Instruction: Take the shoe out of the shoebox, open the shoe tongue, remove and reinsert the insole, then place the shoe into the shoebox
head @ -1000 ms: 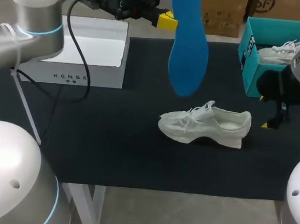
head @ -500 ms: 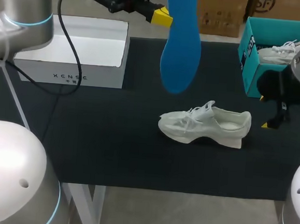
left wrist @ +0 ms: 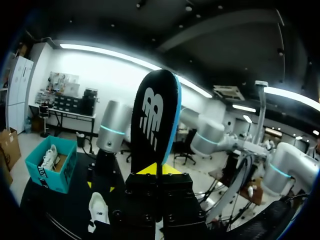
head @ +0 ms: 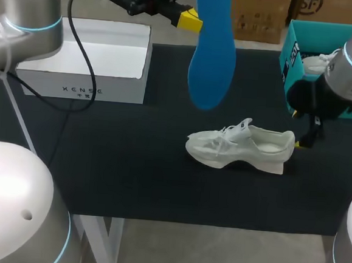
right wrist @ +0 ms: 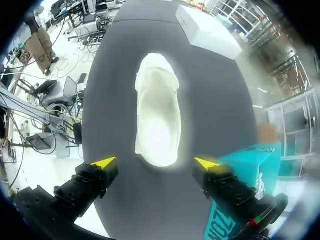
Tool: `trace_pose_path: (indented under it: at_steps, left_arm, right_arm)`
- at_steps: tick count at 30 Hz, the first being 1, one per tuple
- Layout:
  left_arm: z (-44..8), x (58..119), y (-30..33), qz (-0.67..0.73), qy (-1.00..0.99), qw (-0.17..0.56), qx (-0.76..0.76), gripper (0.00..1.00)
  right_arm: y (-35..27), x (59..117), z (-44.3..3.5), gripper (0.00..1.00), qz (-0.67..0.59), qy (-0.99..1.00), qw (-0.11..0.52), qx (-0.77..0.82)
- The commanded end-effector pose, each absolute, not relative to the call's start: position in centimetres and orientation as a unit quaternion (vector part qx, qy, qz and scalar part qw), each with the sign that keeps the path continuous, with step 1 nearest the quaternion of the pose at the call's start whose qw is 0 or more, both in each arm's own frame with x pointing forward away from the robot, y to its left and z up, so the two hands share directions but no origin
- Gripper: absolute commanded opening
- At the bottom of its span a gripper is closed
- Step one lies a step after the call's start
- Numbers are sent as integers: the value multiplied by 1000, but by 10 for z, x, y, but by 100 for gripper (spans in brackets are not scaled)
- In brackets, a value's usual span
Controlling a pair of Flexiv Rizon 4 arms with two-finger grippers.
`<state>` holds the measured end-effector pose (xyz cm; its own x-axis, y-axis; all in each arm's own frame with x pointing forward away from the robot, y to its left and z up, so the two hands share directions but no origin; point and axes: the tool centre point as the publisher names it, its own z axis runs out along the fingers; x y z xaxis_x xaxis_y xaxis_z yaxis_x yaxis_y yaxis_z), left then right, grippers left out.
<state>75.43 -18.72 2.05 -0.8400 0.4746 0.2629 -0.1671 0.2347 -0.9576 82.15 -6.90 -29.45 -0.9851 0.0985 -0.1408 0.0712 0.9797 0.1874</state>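
Two right fingers (right wrist: 102,164) spread, shoe (right wrist: 157,117) just ahead

White rectangular box (head: 87,54) lies flat on the table's back left area, top face up, with small grey print on its front wall. Table (head: 130,176) has a black cover running to its front edge. The box rests on the cover's left part.

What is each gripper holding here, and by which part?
Left gripper holds the blue insole near its narrower end, wide end hanging down. Right gripper is open, holding nothing.
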Motion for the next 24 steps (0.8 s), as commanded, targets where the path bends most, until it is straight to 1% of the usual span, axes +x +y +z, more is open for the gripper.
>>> trace_pose_path:
  at_steps: [1,12,19,24]
  left_arm:
    - [20,754,-187,609,-741,263,-104,0]
    - [20,754,-187,609,-741,263,-104,0]
    - [20,754,-187,609,-741,263,-104,0]
    - [20,754,-187,609,-741,263,-104,0]
  right_arm:
    - [-58,840,-311,100,91,993,56,47]
    - [-49,852,-327,100,122,990,30,67]
    - [-43,866,-337,100,129,988,34,79]
    - [-41,874,-351,100,112,990,40,82]
